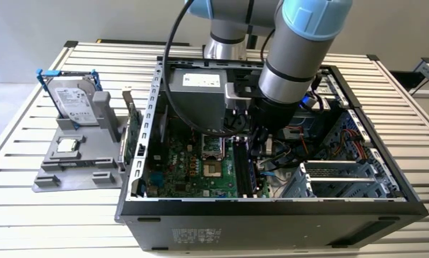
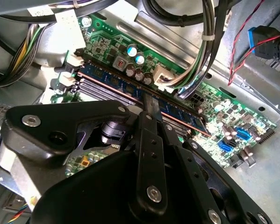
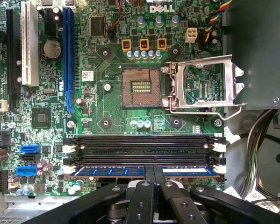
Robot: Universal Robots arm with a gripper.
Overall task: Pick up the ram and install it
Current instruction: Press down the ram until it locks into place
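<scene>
the black fingers (image 3: 154,175) are pinched on the middle of the long, thin blue circuit-board ram stick (image 3: 109,171), probably to keep it level in the nearest black memory slot (image 3: 144,161). it lies along that slot on the green motherboard (image 3: 107,100), dark chips showing, inside the open black computer case (image 1: 271,207).

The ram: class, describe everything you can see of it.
The ram is a long, thin blue circuit-board stick. It stands on edge in the memory slot nearest the claw, parallel to the black slots beside it, with white latches at the slot ends. The claw's fingers pinch it at mid-length, as both wrist views show.
</scene>
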